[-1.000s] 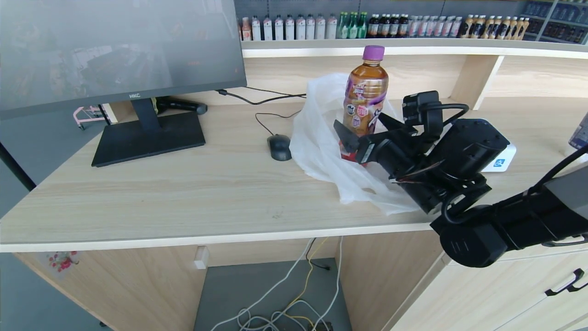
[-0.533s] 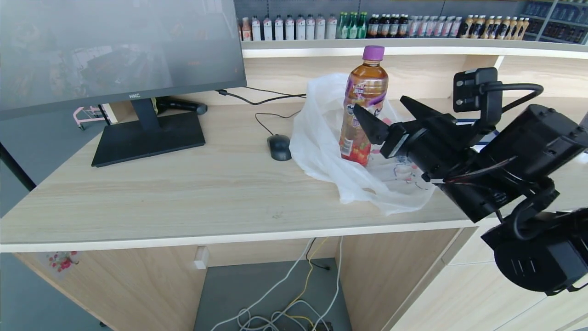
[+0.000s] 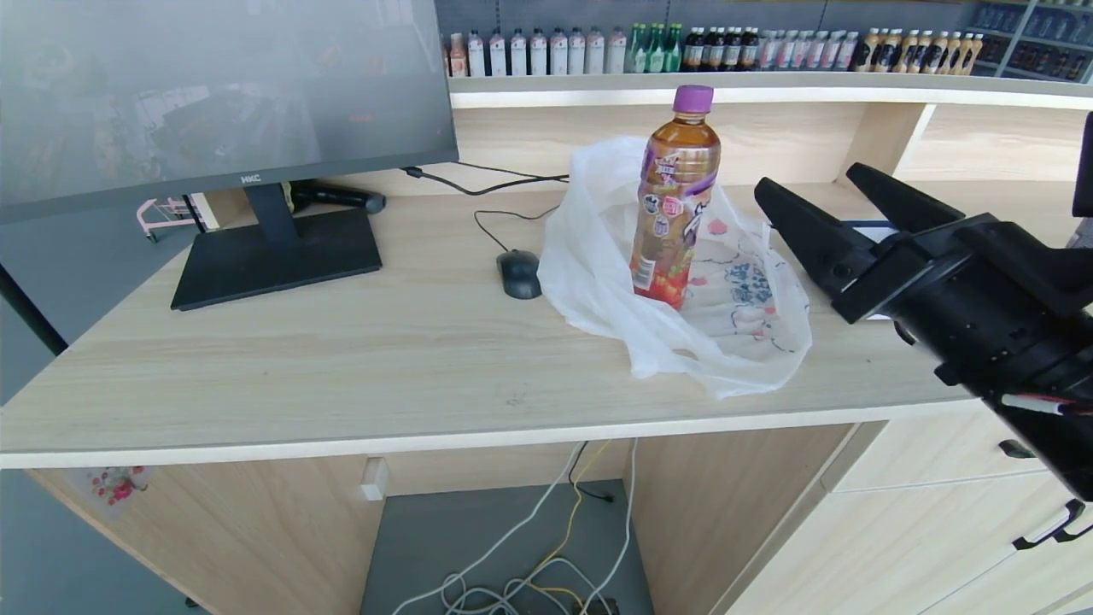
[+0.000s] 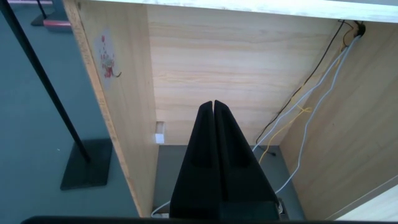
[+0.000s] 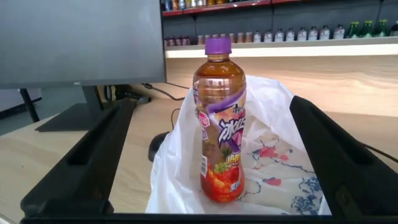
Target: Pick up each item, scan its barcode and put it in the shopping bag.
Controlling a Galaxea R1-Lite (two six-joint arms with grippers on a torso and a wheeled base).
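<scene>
The bottle [image 3: 675,196] stands upright on the crumpled shopping bag [image 3: 598,256], so bagging looks about done. The right gripper [image 3: 807,181] hangs near it, fingers spread and empty (the left gripper [image 4: 214,106], fingers pressed together, is below the counter [image 3: 341,342]). Next, draw clear without tipping the bottle.

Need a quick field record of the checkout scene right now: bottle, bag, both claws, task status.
item: purple-capped amber drink bottle, upright among the bag's folds
bag: white plastic shopping bag, crumpled on the light wooden counter
right arm: right claw open, empty, clear of the bottle, on its right side
left arm: left claw shut, empty, low by the counter's front panel
nearby: black computer mouse, left of the bag
status: bottle not held; cannot tell whether it is fully inside the bag
</scene>
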